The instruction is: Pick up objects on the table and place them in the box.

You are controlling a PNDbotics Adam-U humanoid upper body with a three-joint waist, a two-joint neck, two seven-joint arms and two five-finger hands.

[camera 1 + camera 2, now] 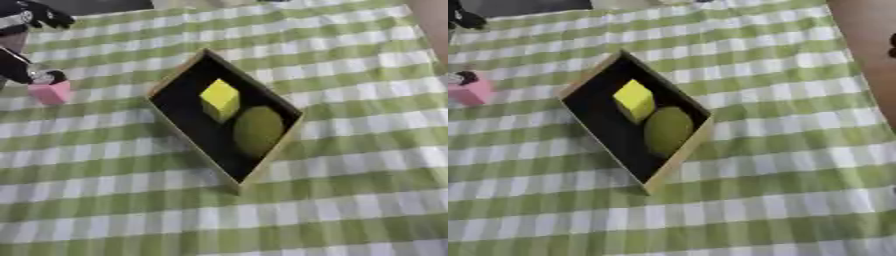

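A shallow wooden box (282, 140) with a black inside lies askew in the middle of the green checked cloth. In it sit a yellow cube (220, 99) and, beside it, a rounded yellow-green thing (257, 130). At the far left is a pink block (51, 93). My left hand (16, 67) comes in from the upper left, its black fingertips curled onto the top of that block, and its other fingers (44, 16) are spread higher up. The block sits low against the cloth, well left of the box. A small dark piece (892, 45) at the right edge may be my right hand.
The green and white checked cloth (350, 200) covers the table, with open cloth in front of and to the right of the box. A brown strip (868, 50) runs along the upper right edge. A dark surface (96, 5) lies beyond the far edge.
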